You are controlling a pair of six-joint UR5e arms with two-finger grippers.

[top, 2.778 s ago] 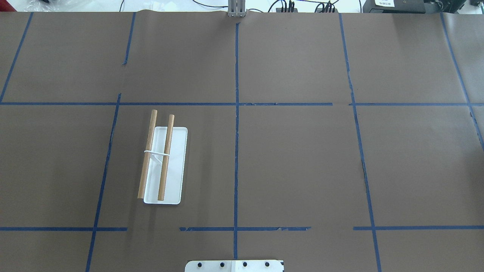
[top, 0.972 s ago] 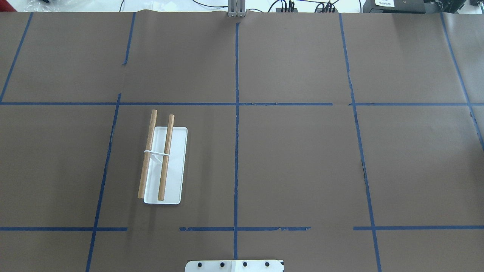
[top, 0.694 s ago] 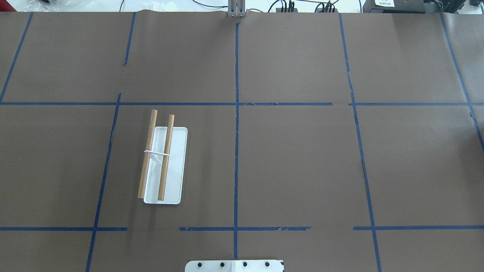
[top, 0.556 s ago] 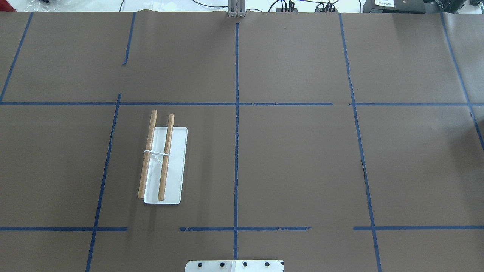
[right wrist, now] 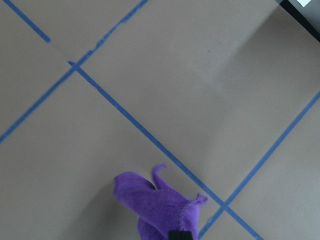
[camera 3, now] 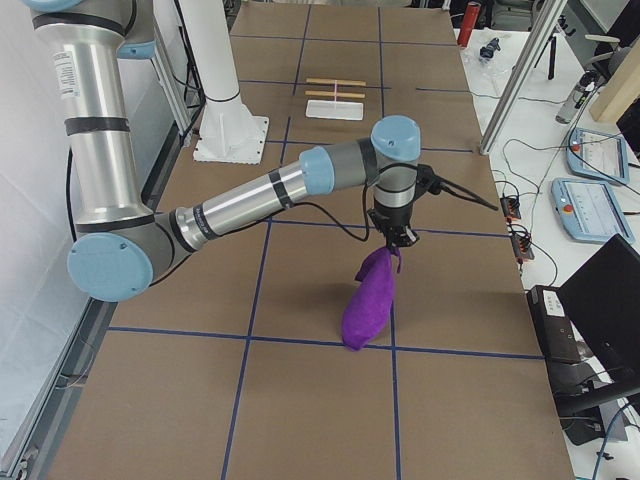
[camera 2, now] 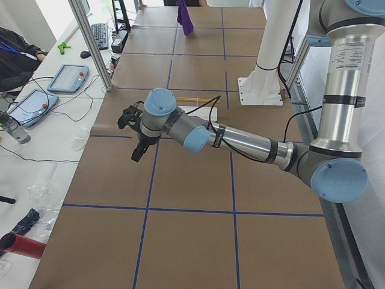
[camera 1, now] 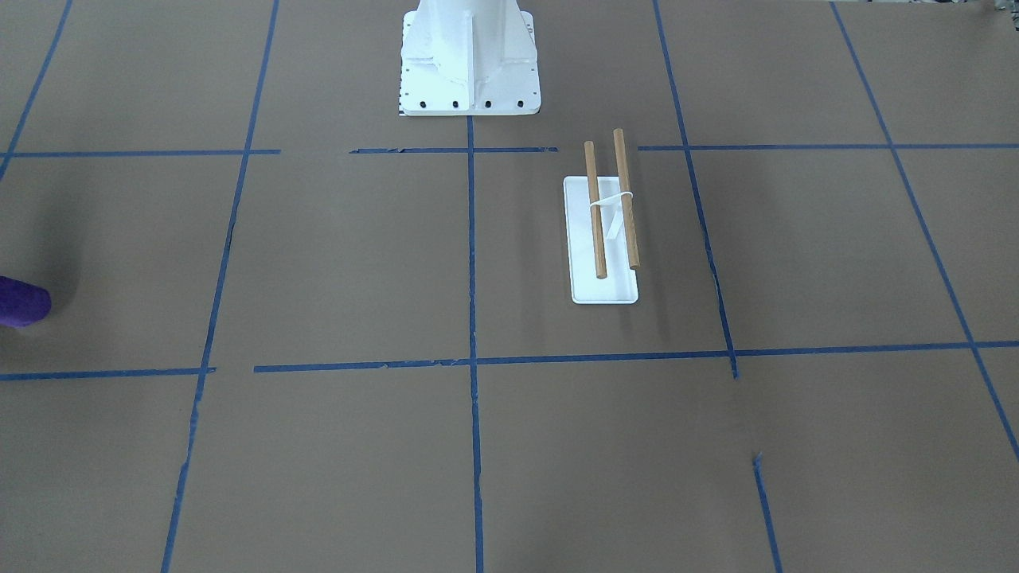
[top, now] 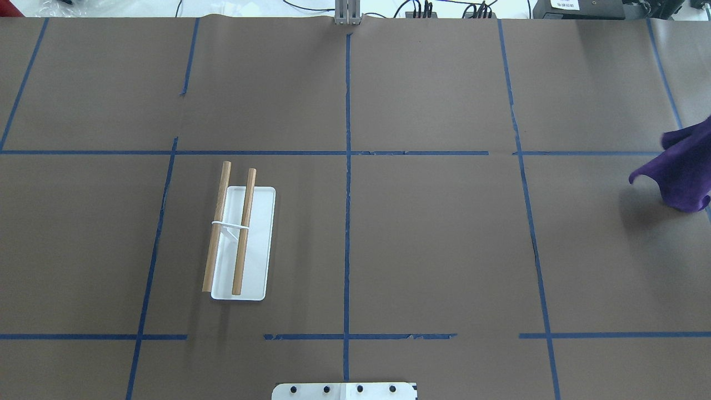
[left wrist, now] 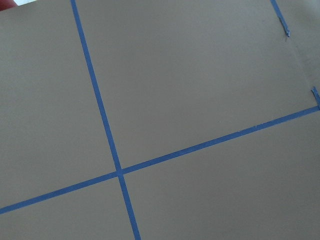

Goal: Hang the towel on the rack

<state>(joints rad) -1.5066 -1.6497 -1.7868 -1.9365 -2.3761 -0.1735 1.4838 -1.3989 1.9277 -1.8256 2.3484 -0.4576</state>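
Exterior right view — right arm (camera 3: 270, 190) outstretched over the table (camera 3: 300, 400), fingers (camera 3: 400, 236) downward, tight on the dangling purple towel (camera 3: 368, 300).

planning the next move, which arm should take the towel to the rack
Right: the towel hangs from its fingers, so it can carry it across to the rack. The left arm is nearer the rack but holds no towel.
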